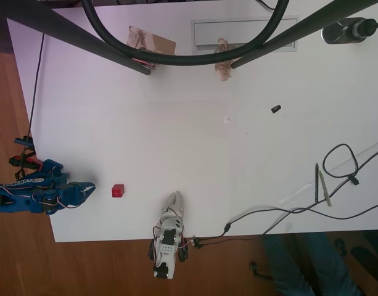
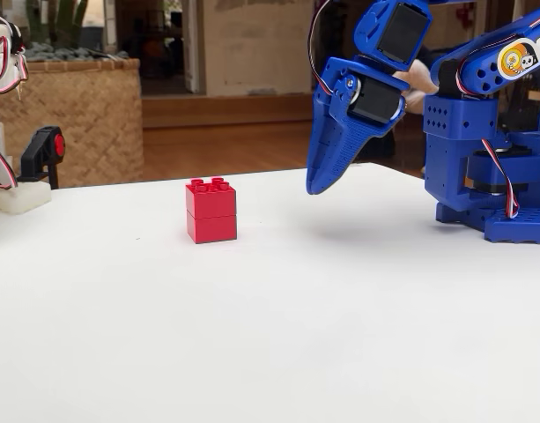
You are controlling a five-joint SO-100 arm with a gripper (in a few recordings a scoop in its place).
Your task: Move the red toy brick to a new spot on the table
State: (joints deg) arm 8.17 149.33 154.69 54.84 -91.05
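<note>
The red brick (image 1: 118,190) is sitting low and left of the middle on the white table (image 1: 195,135). The blue gripper (image 1: 84,193) is hanging near it, jaws looking closed. It should be opening wide before dropping down around the brick.

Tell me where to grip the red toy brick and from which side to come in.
Grip the red toy brick across its flat vertical side walls, probably from above: it stands upright and alone on the table, studs up, and the gripper hangs tip down beside it.
</note>
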